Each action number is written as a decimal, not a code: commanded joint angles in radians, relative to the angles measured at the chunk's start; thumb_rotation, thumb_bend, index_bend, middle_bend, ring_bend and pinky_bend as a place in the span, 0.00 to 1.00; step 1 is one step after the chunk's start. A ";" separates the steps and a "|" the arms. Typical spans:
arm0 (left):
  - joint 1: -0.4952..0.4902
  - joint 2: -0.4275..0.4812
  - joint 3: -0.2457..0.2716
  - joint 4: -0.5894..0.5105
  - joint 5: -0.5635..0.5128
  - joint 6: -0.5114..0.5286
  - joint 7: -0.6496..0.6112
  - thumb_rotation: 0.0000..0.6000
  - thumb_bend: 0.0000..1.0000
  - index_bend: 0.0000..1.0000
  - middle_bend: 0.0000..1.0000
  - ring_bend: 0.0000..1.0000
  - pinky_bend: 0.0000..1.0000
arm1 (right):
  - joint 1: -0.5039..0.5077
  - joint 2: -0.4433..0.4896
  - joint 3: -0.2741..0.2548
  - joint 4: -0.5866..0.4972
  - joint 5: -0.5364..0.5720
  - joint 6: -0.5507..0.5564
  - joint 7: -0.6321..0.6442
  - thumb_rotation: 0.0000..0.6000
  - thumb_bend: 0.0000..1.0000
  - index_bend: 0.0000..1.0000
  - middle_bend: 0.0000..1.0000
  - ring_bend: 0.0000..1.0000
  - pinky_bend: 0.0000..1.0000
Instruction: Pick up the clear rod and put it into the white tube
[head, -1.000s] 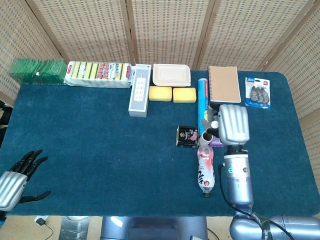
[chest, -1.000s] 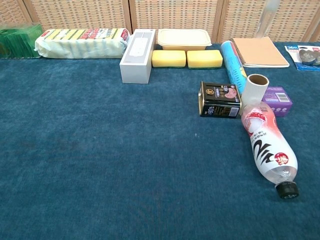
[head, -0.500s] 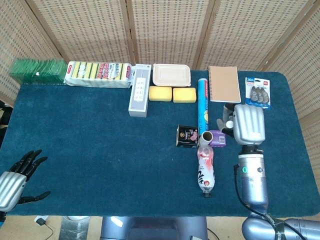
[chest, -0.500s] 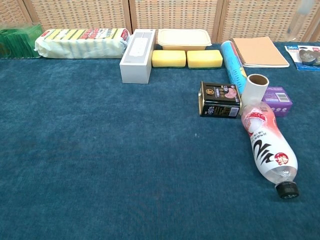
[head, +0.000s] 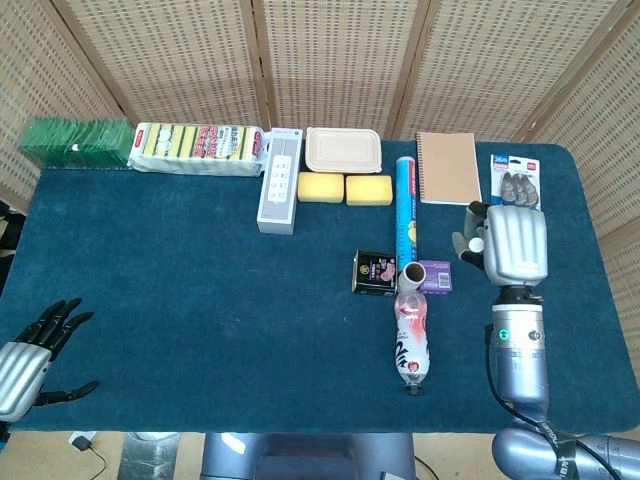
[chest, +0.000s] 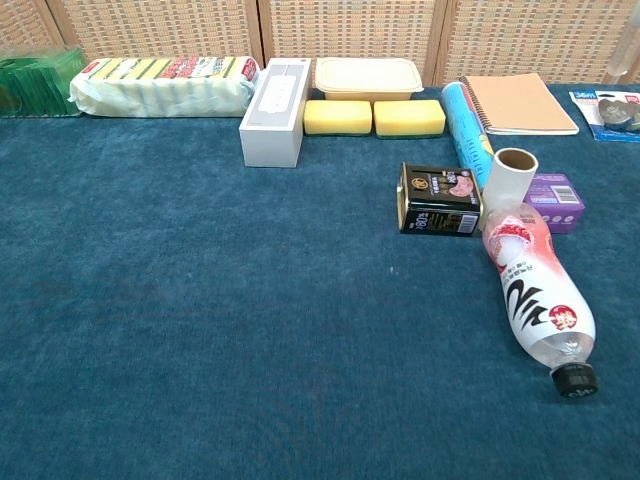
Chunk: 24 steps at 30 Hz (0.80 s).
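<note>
Right hand shifts right, away from tube

Right hand (head: 512, 246) has moved right, off the white tube (head: 411, 274), and now hovers over the table (head: 200, 300) between the purple box (head: 437, 276) and the blue blister pack (head: 515, 184). Its back faces the camera with fingers curled under; cannot tell the grip. Clear rod (chest: 631, 45) shows only as a faint streak at the chest view's right edge. The tube stands upright between the black tin (head: 375, 272) and the purple box, touching the lying bottle (head: 411, 338). Left hand (head: 27, 362) sits at the near left corner, fingers spread, holding nothing.
</note>
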<state>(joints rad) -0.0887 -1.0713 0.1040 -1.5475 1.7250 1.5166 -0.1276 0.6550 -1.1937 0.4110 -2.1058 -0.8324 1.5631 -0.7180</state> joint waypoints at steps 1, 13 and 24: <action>0.000 0.005 0.008 -0.004 0.014 0.003 -0.004 0.75 0.11 0.11 0.05 0.02 0.23 | 0.018 -0.024 0.053 0.019 0.064 0.025 0.025 1.00 0.33 0.79 1.00 1.00 0.94; 0.001 0.007 0.007 -0.001 0.017 0.009 -0.015 0.76 0.11 0.11 0.05 0.02 0.23 | -0.008 0.016 -0.002 -0.070 0.077 -0.036 0.080 1.00 0.33 0.80 1.00 1.00 0.94; 0.000 -0.001 0.000 -0.004 0.014 0.012 -0.009 0.76 0.11 0.11 0.06 0.02 0.23 | 0.000 0.064 0.030 -0.124 0.051 0.002 0.064 1.00 0.34 0.80 1.00 1.00 0.94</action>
<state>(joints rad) -0.0881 -1.0720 0.1022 -1.5456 1.7289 1.5162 -0.1304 0.6312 -1.1314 0.3616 -2.2658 -0.7980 1.4947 -0.6479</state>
